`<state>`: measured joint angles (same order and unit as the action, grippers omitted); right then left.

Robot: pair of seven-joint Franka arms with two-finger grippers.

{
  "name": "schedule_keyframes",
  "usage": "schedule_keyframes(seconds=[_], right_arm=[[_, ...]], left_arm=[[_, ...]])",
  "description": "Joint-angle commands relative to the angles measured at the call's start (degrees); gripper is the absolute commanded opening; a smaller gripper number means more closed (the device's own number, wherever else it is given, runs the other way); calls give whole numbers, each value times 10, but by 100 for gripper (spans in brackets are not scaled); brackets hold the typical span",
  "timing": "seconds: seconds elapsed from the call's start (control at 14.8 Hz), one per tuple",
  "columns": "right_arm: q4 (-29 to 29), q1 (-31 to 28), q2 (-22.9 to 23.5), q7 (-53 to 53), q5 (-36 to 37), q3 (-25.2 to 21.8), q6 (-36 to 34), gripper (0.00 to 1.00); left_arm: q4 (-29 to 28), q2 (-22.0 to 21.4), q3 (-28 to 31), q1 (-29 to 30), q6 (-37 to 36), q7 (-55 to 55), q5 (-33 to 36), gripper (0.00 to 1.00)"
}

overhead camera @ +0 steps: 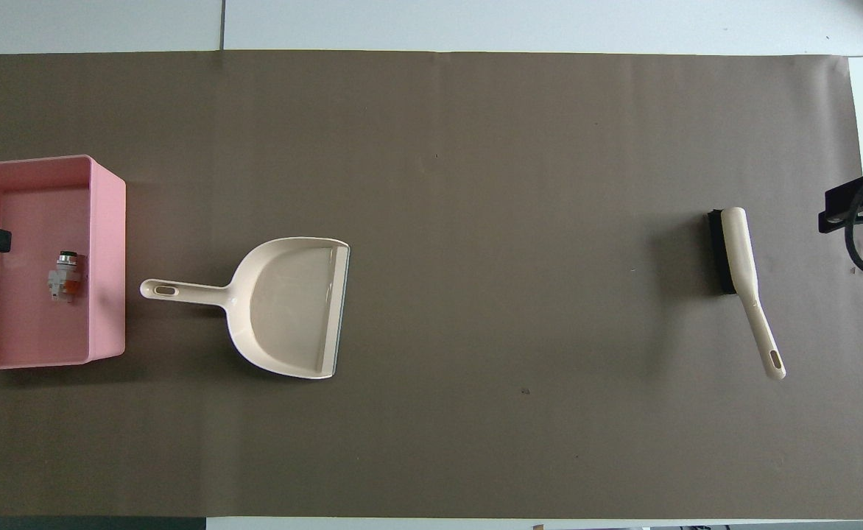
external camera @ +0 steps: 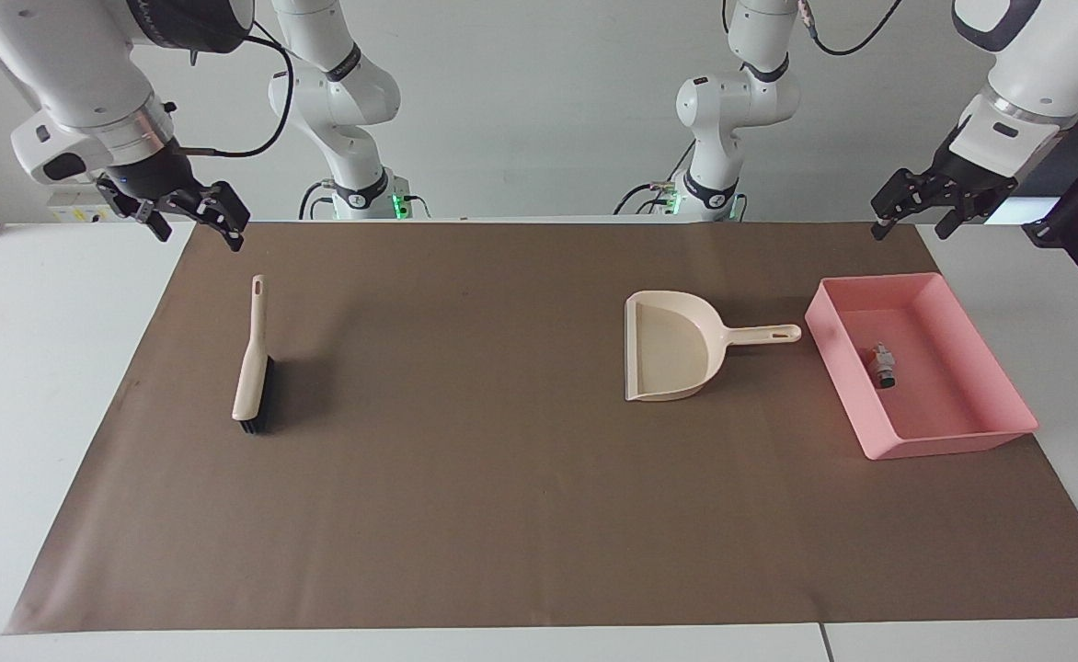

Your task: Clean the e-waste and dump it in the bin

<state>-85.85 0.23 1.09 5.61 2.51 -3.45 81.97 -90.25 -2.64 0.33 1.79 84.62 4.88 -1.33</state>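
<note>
Brown paper (external camera: 502,515) is covering the white table (external camera: 33,368), and everything is resting on it. Going across the facing view from nine o'clock to three o'clock: the right gripper (external camera: 191,213) is hanging with fingers spread and empty over the paper's corner, at eleven o'clock from the brush (external camera: 251,363). The dustpan (external camera: 677,345) is lying empty, handle pointing at three o'clock toward the bin (external camera: 962,437). The e-waste (external camera: 882,363) is sitting inside the bin. The left gripper (external camera: 925,207) is hovering spread and empty at twelve o'clock from the bin.
</note>
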Motion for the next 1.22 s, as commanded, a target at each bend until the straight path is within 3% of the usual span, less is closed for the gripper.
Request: schedule_keyframes(seconds=[0.0,0.34,1.15], right_arm=[[1,-6,-2,12,0,12,-8,100],[1,-8,-10,11,0,13,-9,100],[0,-7,-10,11,0,13,-9,100]], left_arm=[[-12,-7,-4,-2,-17,-7,11,98],[-38,-19,-4,-3,0,-8,12,98],[-39,-19,-5,-6,13,-24,12,98]])
